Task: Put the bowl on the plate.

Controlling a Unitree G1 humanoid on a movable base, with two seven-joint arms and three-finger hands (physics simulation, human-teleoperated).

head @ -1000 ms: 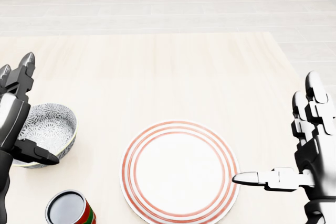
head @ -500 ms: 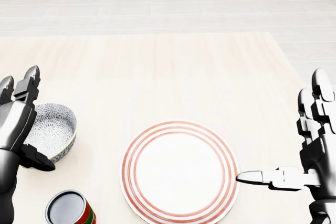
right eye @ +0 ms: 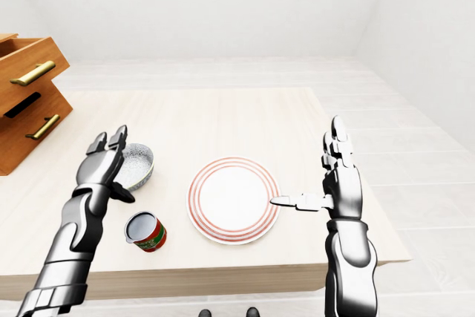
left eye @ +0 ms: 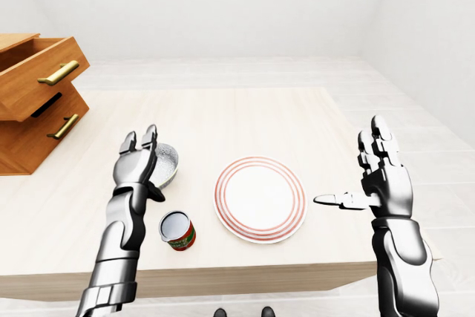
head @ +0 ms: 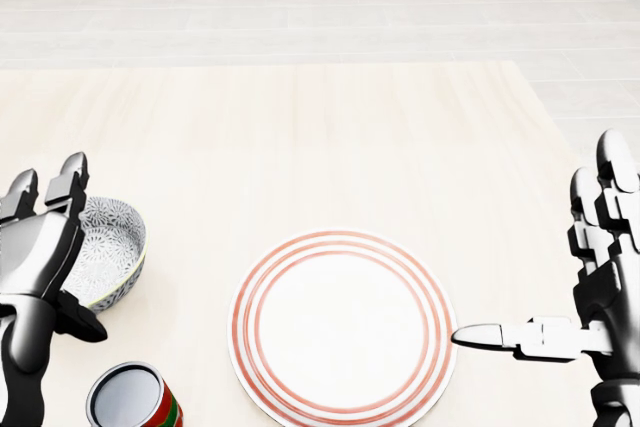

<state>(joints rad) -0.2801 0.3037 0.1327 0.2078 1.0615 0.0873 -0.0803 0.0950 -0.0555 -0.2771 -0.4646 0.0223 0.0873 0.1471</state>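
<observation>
Right now the bowl (head: 108, 247) sits left of the plate (head: 345, 322) in the head view, apart from it. The left hand (head: 35, 252) stands at its outer side, fingers (head: 68, 182) spread, gripping nothing, though thumb contact with the rim is unclear. Pinching the rim firmly and lifting clear of the can (head: 130, 399), below-left of the plate, seems wise. The right hand (head: 600, 287) hangs open right of the plate. The pale wooden surface (head: 300, 137) stands in a white room, drawers (left eye: 33, 83) far left of the plate.

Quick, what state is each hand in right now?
Left hand: open, alongside the bowl, not closed on it.
Right hand: open, empty, beside the plate.
</observation>
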